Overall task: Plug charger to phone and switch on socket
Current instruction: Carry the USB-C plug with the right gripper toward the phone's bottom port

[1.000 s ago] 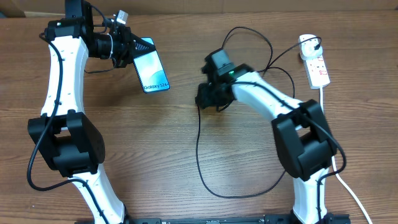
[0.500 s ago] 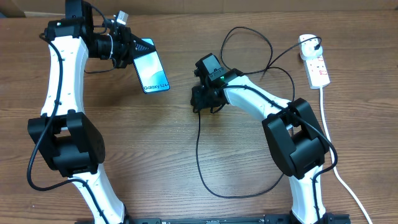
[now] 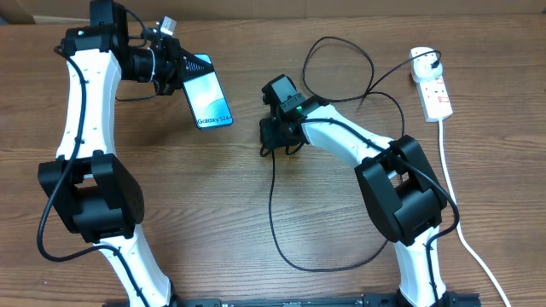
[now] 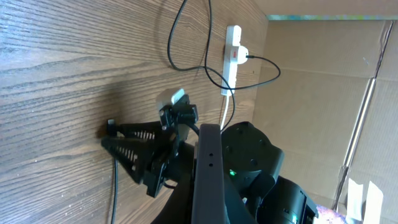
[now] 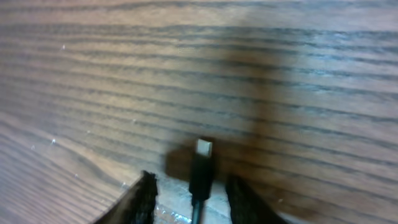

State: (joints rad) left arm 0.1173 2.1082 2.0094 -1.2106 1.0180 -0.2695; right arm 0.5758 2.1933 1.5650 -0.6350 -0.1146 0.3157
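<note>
The charger (image 5: 199, 174) looks like a thin, floppy, light wire, best grabbed by its hard little plug. In the middle, the right gripper (image 3: 271, 143) stands spread around that plug. Farther left, the left gripper (image 3: 182, 72) pinches the smooth, breakable phone (image 3: 211, 100). The socket (image 3: 435, 92) lies far right.

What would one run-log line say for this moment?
left gripper: shut on phone, held tilted | right gripper: charger tip between fingers, grip unclear | plug: not yet in phone | socket: untouched
</note>
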